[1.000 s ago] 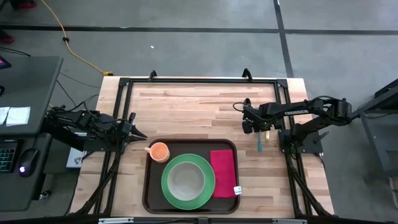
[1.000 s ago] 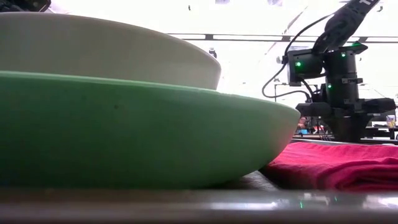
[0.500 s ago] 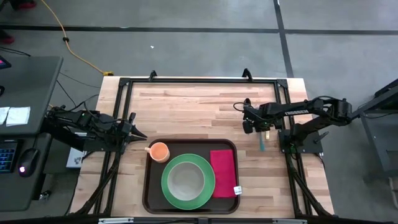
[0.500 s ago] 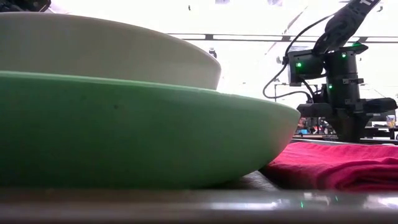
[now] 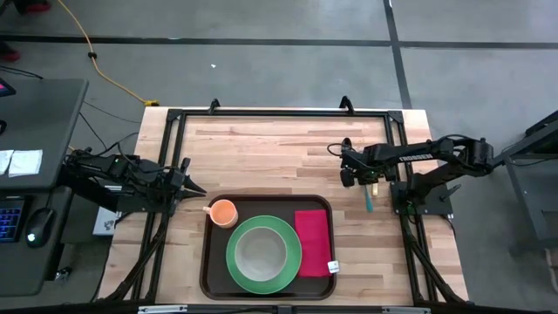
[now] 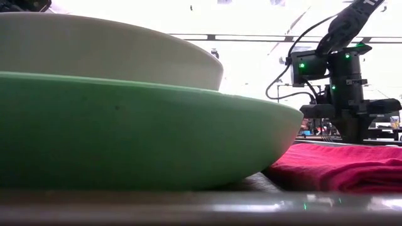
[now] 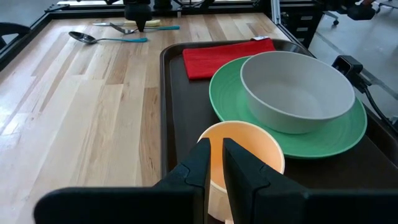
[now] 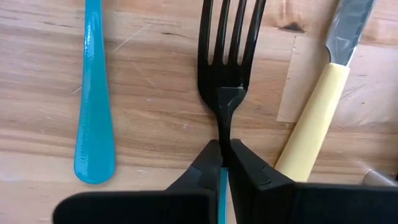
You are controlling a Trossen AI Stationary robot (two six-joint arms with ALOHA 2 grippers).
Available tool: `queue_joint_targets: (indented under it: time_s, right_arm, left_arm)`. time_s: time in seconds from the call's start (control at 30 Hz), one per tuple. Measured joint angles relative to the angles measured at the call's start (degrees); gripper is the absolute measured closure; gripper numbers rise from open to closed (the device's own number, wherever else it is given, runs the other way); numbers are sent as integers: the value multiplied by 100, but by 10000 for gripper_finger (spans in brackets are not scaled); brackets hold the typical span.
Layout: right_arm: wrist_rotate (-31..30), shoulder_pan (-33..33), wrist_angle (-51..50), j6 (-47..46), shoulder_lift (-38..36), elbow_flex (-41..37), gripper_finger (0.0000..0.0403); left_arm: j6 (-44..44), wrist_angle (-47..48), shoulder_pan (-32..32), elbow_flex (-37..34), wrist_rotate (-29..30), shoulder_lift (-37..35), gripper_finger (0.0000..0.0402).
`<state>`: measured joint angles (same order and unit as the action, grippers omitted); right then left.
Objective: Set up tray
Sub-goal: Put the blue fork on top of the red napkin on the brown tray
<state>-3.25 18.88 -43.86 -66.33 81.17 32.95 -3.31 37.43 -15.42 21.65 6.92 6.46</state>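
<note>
The large dark brown rectangular plastic tray [image 5: 207, 262] with rounded corners and a raised rim lies at the near middle of the pale wooden slatted table [image 5: 261, 148], seen from above. On it sit a round green plate [image 5: 235, 262] carrying a grey-white bowl [image 5: 260, 253], a folded red cloth napkin [image 5: 312, 242] just to the plate's right, and a small orange cup [image 5: 223, 212] in the tray's far left corner.

The left gripper [image 5: 187, 186] hovers above the table's left edge, just beside the tray's corner; its wrist view shows the dark fingers [image 7: 200, 163] clenched together with only a slit between them, holding nothing, the cup's rim [image 7: 249, 134] right ahead of them.

The right gripper [image 5: 350, 174] hovers low over the table's right side, beyond the tray. Its wrist view shows the jaws pinched on the neck of a dark fork [image 8: 229, 53] with a blue handle, lying flat on the wood between a separate blue plastic handle [image 8: 94, 106] and a knife with a cream-yellow handle [image 8: 314, 118].
</note>
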Motion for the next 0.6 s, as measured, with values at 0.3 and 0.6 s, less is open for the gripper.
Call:
queue_joint_targets:
  time_s: [0.3,0.6]
  right_arm:
    - [-22,-66,-302,-72,27,338,399]
    - [-2,-66,-268,-113,20,398,401]
  left_arm:
    - [0,0,2,0,28,0,328]
    - [2,4,0,0,28,1,328]
